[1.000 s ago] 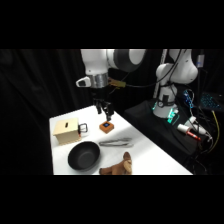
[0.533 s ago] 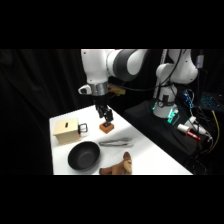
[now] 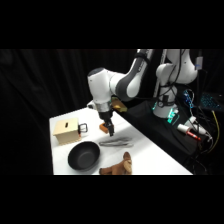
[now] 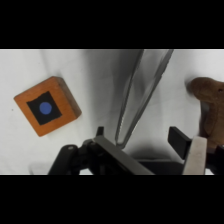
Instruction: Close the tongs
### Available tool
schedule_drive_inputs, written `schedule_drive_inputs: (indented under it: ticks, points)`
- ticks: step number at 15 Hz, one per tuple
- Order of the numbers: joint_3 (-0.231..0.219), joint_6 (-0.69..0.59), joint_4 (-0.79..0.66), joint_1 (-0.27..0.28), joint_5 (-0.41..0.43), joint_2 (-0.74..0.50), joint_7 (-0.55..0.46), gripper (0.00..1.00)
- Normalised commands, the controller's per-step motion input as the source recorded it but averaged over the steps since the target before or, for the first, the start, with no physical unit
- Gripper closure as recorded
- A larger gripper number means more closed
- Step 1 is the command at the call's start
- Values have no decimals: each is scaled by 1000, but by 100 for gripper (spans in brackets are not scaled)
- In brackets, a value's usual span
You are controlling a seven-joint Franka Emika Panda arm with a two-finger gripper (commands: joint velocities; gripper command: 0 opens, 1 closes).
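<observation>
While the gripper (image 3: pixel 109 131) is hanging low over the white table (image 3: pixel 150 155), its fingers (image 4: pixel 179 141) are standing spread, one on each side of the joined end of the tongs (image 4: pixel 141 92) and not pressing them.

Tongs: grey metal, lying flat near the table's middle, just beyond the black bowl (image 3: pixel 83 155); the two thin arms are fanning apart away from the wrist camera, open.

Orange block (image 4: pixel 47 105): square, with a black patch and a blue dot on top, sitting apart from the tongs on the far side from the brown plush toy (image 3: pixel 118 165).

Plush toy: lying at the table's near edge, beside the bowl.

Tan box (image 3: pixel 66 131): standing at the table's left end.
</observation>
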Motion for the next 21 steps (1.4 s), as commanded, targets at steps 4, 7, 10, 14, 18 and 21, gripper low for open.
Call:
schedule_drive_inputs:
  ticks: [4, 7, 10, 14, 18, 21]
  points:
    - [-21, 271, -12, 64, 243, 149, 290, 0]
    - [1, 305, 24, 52, 256, 180, 170, 0]
    - [4, 290, 55, 57, 195, 201, 99, 0]
    - [1, 207, 85, 87, 120, 182, 79, 0]
    - [-48, 151, 82, 142, 31, 117, 109, 35]
    - [-82, 113, 66, 150, -24, 51, 117, 59]
